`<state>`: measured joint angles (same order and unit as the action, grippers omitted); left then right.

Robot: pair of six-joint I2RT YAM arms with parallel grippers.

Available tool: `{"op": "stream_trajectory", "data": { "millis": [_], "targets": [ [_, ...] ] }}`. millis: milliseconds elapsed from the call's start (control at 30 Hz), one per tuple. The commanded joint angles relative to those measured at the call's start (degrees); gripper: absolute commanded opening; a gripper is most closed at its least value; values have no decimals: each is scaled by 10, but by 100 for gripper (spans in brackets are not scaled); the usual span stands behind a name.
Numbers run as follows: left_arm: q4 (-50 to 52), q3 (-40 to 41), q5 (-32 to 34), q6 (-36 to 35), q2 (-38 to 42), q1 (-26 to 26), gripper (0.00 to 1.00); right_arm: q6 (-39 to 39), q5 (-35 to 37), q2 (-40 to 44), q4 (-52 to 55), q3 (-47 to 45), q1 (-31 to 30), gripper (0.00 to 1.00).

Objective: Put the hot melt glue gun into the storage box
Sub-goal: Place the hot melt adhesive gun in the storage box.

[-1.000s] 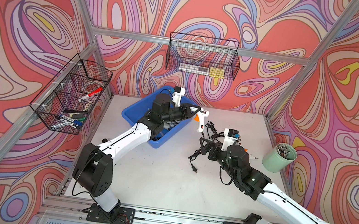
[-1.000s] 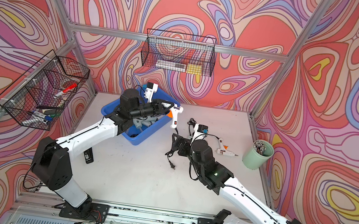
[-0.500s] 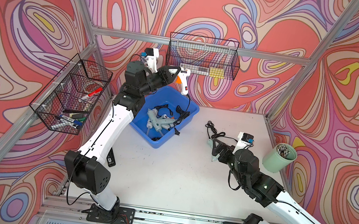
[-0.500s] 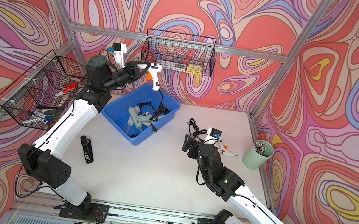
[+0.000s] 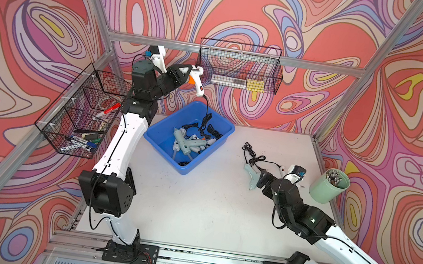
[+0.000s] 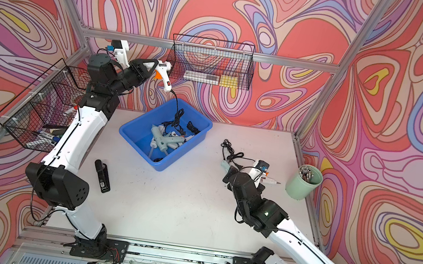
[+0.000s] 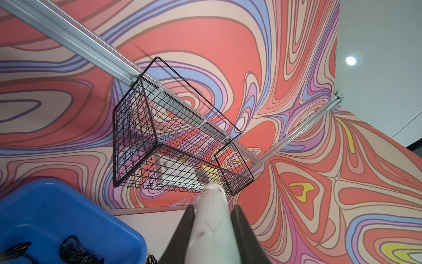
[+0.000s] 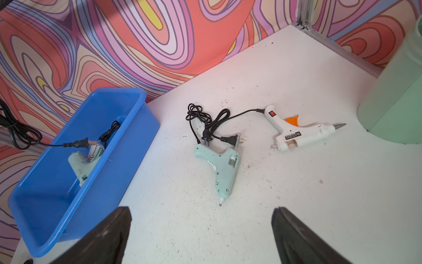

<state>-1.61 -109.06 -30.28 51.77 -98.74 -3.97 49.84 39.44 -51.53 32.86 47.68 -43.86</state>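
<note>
While it hangs high over the tub, left gripper: clamped on smooth white plastic glue gun with an orange trigger.
Cord: black, dangling into storage box, which is glossy blue with mint guns inside.
Right gripper: jaws wide, empty, above mint glue gun on the table.
Right wrist view: second white gun shown whole, metal nozzle.
In a top view: black oblong device beside the left arm.

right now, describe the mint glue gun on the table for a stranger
Start at the blue storage box; two guns lie on the white table between it and the pale green cup. The mint glue gun is the one nearer the box; the white glue gun beside it has an orange trigger.
</note>
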Motion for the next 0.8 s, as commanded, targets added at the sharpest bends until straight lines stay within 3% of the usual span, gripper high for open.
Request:
{"op": "stream_trajectory", "data": {
  "millis": [0,200,533,767],
  "targets": [
    [1,20,19,-22,17,2,0,20,19,6,22,-9,-1,98],
    [-11,67,34,-33,11,2,0,22,25,8,13,-13,-2,98],
    [-153,200,47,21,-16,1,0,27,34,-8,32,-2,-2,98],
    [-200,227,51,46,-79,-6,0,37,31,-32,39,10,-2,98]
  ]
}}
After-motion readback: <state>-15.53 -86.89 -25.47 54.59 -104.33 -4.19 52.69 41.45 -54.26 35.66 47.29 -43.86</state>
